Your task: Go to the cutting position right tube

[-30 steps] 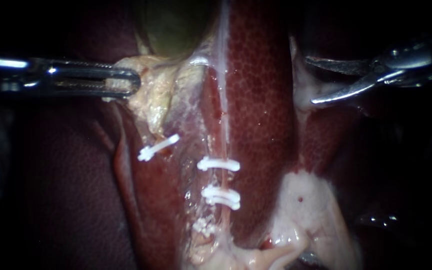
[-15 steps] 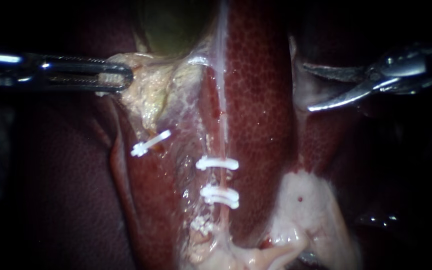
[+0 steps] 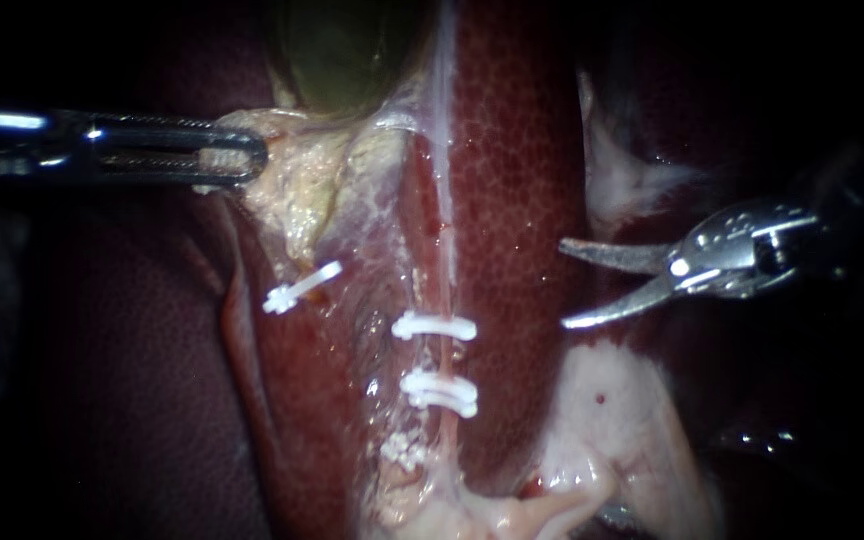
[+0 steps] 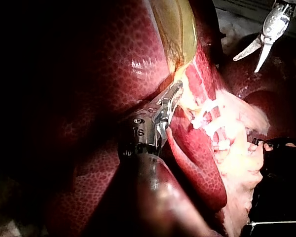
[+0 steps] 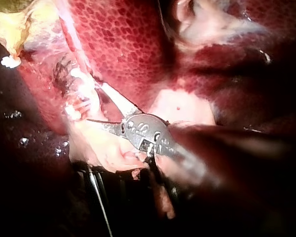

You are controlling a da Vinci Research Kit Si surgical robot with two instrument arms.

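Observation:
The right tube (image 3: 445,240) runs as a thin pale strand down the liver (image 3: 517,170), with two white clips (image 3: 436,326) (image 3: 440,392) across its lower part. My right instrument (image 3: 564,284) hangs to the right of the tube at about the upper clip's height, its curved blades open and pointing at the tube, apart from it. In the right wrist view its blades (image 5: 95,102) reach over the clipped strand. My left instrument (image 3: 240,160) is shut on the yellowish tissue (image 3: 297,185) under the green gallbladder (image 3: 337,50), holding it leftward; the left wrist view shows the same grip (image 4: 171,97).
A single clip (image 3: 301,286) sits on the left strand below the held tissue. A further clip (image 3: 404,452) lies low near pale fatty tissue (image 3: 612,410). Dark liver surface fills both sides.
My right instrument has come down and to the left, from beside the pale tissue at upper right toward the clipped tube, blades still open. My left instrument drew the tissue slightly left, then held.

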